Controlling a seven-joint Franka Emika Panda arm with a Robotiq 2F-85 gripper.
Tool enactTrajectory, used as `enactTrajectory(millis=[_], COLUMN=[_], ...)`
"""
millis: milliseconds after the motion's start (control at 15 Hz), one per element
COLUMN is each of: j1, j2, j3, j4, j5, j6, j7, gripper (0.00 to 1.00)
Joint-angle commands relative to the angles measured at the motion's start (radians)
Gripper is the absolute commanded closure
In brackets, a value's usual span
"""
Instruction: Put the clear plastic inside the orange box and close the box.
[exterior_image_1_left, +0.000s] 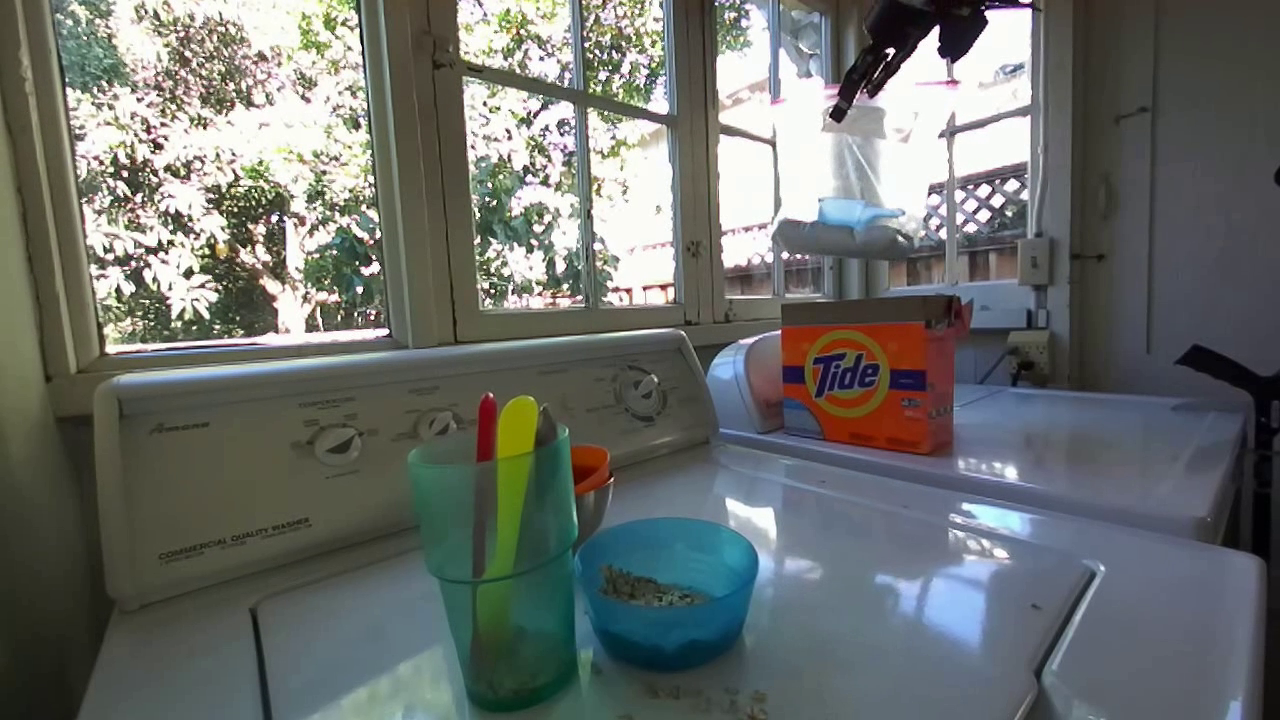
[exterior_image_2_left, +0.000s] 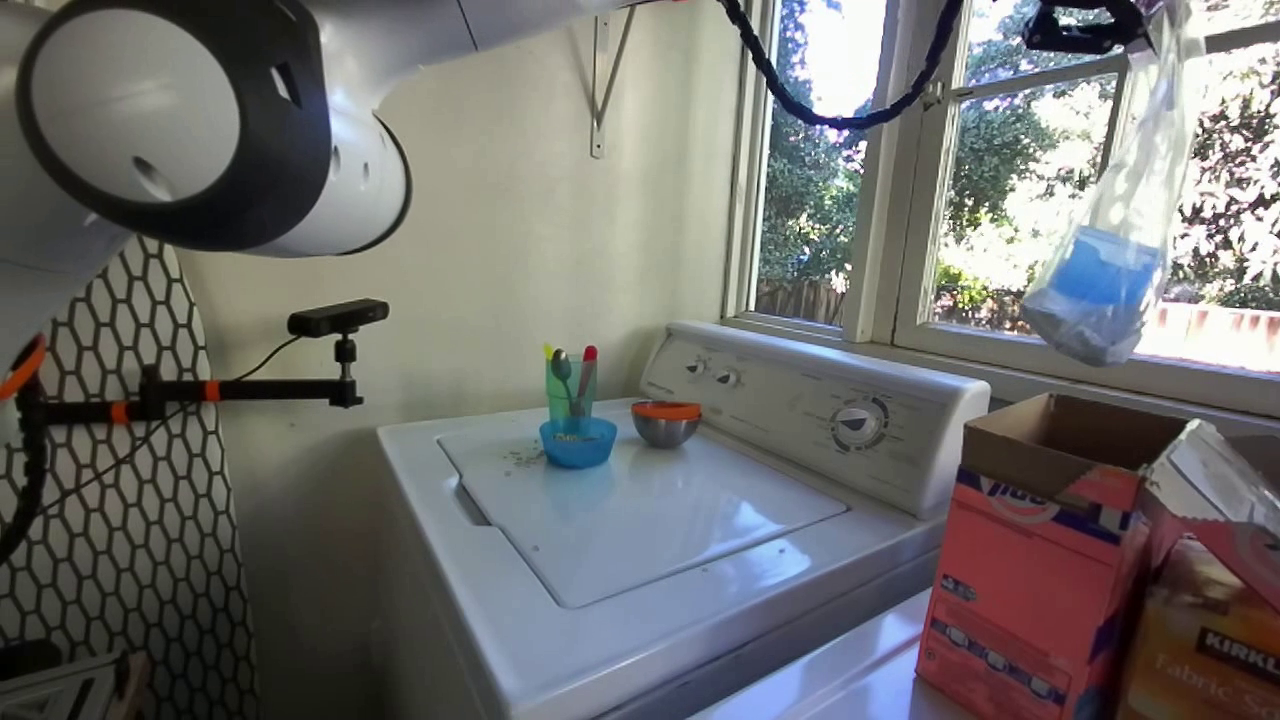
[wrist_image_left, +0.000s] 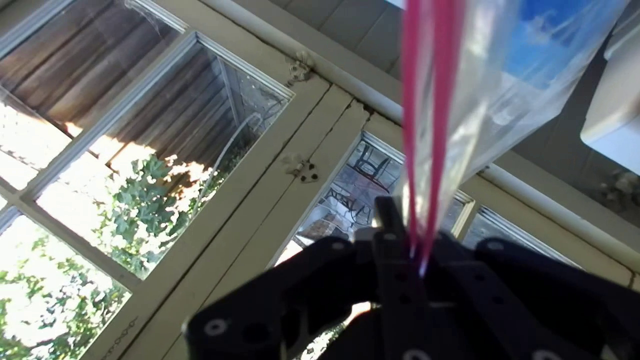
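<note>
Sunlit windows (exterior_image_1_left: 575, 190) back a white washer (exterior_image_1_left: 850, 580); in an exterior view a second white appliance (exterior_image_1_left: 1090, 450) lies toward two o'clock from it, and the orange box (exterior_image_1_left: 870, 385) stands upright on top. Toward twelve from that hangs the clear plastic bag (exterior_image_1_left: 855, 175), held by the gripper (exterior_image_1_left: 842, 105), whose fingers (wrist_image_left: 392, 280) are pinching it by its red-striped mouth.

What the coming move turns on is a single line: from the gripper the bag hangs toward six o'clock, and the box lies lower along that same direction. In both exterior views the bag's sagging base is over the box's open top and apart from it, though I cannot tell whether it sits squarely centred. Lowering toward six looks to be the next call, and the soft base could snag on the rim.

The bag's fuller end points down. Its long axis runs nearly twelve to six, leaning slightly past six in an exterior view where a blue shape (exterior_image_2_left: 1105, 268) sits in the lower part. In the wrist view the red strips (wrist_image_left: 442, 90) run to twelve, the blue to one. The box's mouth faces twelve; a torn flap (exterior_image_2_left: 1210, 465) slants off between three and four, partly across a second carton (exterior_image_2_left: 1195, 650), so closing probably means swinging the flap toward nine.
</note>
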Motion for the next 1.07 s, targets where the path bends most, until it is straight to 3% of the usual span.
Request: enactTrajectory(millis=[0,533,1000], j1=[0.018,0.032,0.040], j2=[0.013,0.033,0.046], j3=[-0.037,-0.073,-0.076], j4=[0.014,0.007,0.005], j5=[-0.067,-0.139,-0.168], j6=[0.002,-0.026,-0.085], j7=[0.084,0.181,0.171], gripper=[1.00,1.00,1.00])
